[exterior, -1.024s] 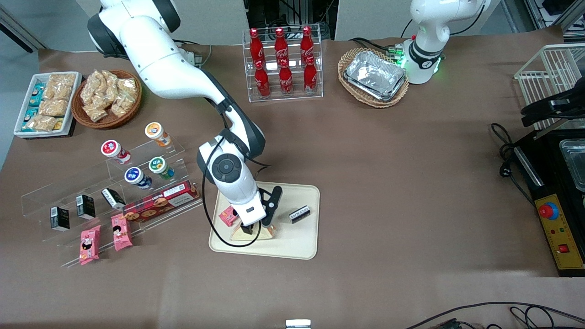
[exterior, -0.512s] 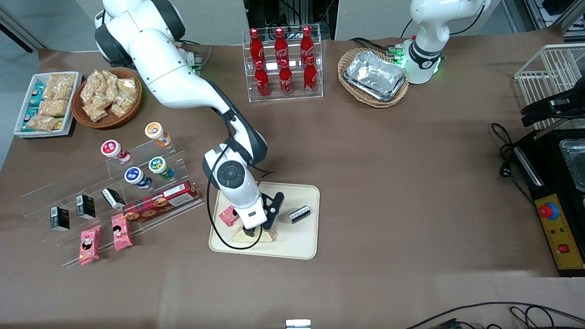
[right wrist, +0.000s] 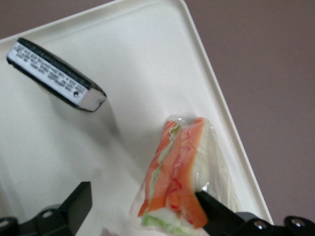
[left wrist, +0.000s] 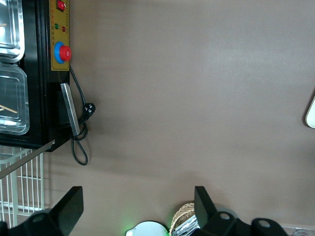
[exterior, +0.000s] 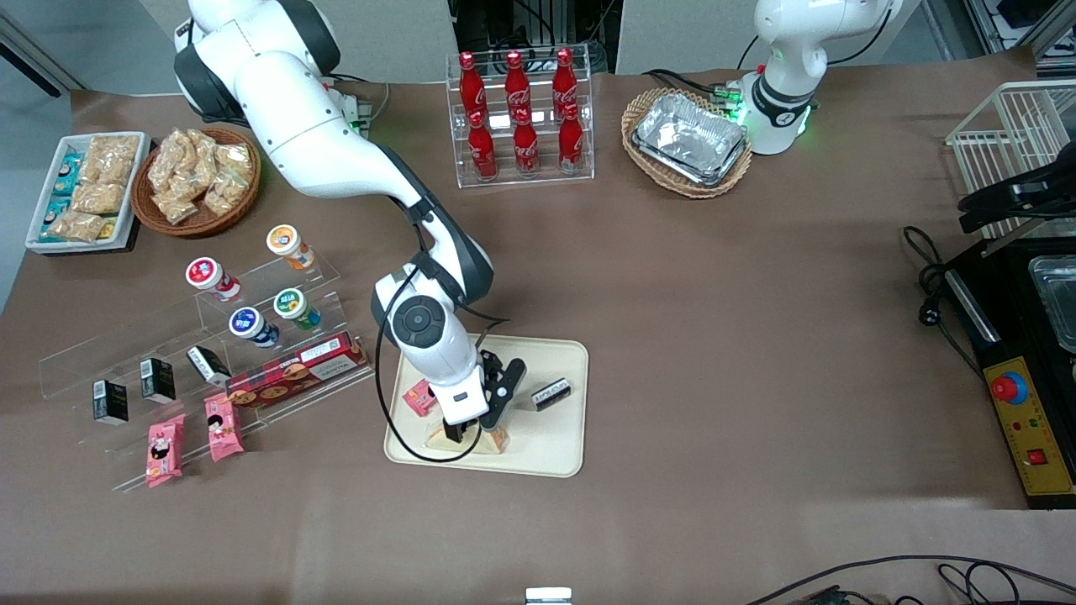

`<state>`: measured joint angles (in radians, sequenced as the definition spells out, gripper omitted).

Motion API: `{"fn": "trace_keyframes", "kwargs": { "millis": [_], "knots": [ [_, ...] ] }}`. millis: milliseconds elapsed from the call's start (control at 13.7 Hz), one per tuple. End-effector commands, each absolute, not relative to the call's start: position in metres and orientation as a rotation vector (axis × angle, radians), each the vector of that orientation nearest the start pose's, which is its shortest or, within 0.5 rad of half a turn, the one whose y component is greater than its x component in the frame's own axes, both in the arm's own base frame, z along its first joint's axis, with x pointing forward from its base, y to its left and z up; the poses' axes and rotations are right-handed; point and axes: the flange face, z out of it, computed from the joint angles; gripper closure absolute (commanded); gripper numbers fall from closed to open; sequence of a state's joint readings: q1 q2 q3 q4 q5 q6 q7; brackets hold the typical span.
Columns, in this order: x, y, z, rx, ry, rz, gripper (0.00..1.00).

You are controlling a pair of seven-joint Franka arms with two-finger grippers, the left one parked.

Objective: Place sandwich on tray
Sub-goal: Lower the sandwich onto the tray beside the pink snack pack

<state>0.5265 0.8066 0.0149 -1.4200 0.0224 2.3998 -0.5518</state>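
Observation:
The sandwich (exterior: pixel 498 439), a wrapped wedge with an orange-red filling edge (right wrist: pixel 179 167), lies on the cream-beige tray (exterior: pixel 551 441) near the rim closest to the front camera. My right gripper (exterior: pixel 461 432) hangs right over it. In the right wrist view the gripper (right wrist: pixel 143 199) is open. One finger (right wrist: pixel 216 211) touches the sandwich's bread side. The other finger (right wrist: pixel 74 206) stands well apart from it, over bare tray (right wrist: pixel 123 73).
A black-and-white packet (exterior: pixel 551 393) (right wrist: pixel 56 73) and a pink packet (exterior: pixel 418 397) also lie on the tray. A clear stepped rack with cups, a biscuit box (exterior: pixel 298 370) and pink packets (exterior: pixel 224 426) stands toward the working arm's end. Cola bottles (exterior: pixel 521 118) stand farther back.
The gripper and sandwich have shifted a little nearer the front camera, toward the tray's near rim. The wrist has dropped slightly.

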Motion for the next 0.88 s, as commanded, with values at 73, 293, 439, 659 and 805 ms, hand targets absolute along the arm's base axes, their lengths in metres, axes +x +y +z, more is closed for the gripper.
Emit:
{"fn": "trace_keyframes", "kwargs": {
  "millis": [73,293,439,659,805],
  "knots": [
    [0.654,0.373,0.258,-2.669,-1.496,-0.239,0.00],
    [0.656,0.366,0.283,-2.667,-1.448,-0.225,0.00],
    [0.653,0.365,0.304,-2.657,-1.418,-0.203,0.00],
    [0.652,0.355,0.344,-2.653,-1.378,-0.192,0.00],
    [0.655,0.345,0.364,-2.645,-1.321,-0.204,0.00]
  ]
}}
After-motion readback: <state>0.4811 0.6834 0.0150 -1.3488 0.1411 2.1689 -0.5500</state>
